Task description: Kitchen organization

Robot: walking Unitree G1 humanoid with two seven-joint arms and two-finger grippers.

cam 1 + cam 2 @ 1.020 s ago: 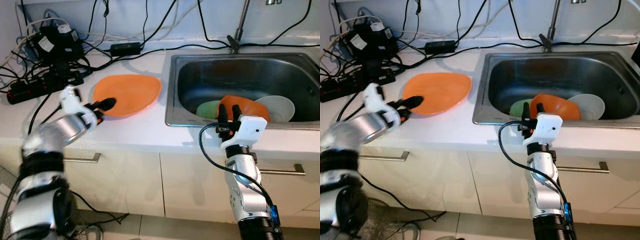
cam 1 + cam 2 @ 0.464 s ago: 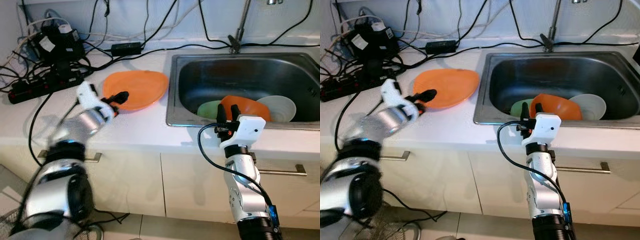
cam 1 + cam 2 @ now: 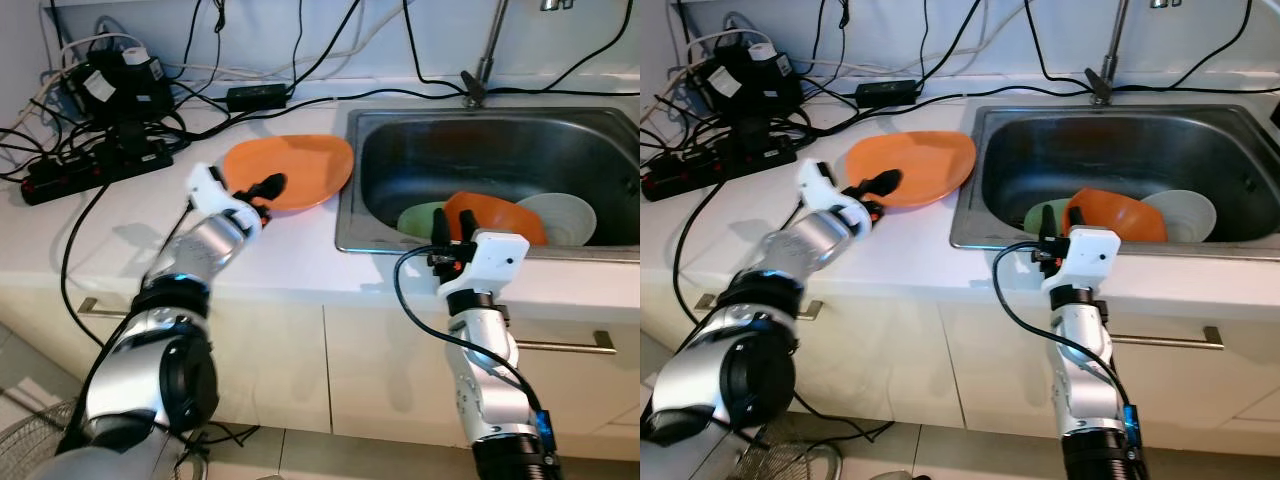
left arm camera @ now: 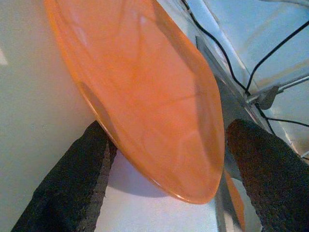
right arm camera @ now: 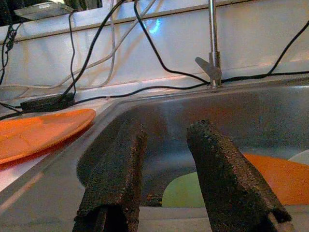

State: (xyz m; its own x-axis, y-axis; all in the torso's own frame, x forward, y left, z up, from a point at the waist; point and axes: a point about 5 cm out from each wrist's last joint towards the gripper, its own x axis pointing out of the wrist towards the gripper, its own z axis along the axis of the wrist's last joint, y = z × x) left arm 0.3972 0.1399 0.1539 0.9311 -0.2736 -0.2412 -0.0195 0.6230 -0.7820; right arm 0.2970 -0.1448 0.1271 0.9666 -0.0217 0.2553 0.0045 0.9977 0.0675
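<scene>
An orange plate (image 3: 305, 165) sits on the white counter, its right rim close to the steel sink (image 3: 345, 240). My left gripper (image 3: 264, 188) is open around the plate's near-left rim, one finger (image 4: 91, 159) under the edge and the other finger (image 4: 263, 164) over the top; that side looks slightly lifted. My right gripper (image 3: 444, 222) stands open at the sink's front edge, pointing into the basin with nothing between its fingers (image 5: 120, 169). In the basin lie an orange bowl (image 3: 500, 215), a green plate (image 3: 418, 216) and a white bowl (image 3: 566, 214).
Power strips, adapters and tangled black cables (image 3: 95, 150) crowd the counter's back left. A black adapter (image 3: 256, 97) lies behind the plate. The faucet (image 3: 482, 60) rises behind the sink. Cabinet handles (image 3: 560, 345) run below the counter.
My left gripper has moved the orange plate rightward across the counter, toward the sink's left rim. The right arm has stayed put.
</scene>
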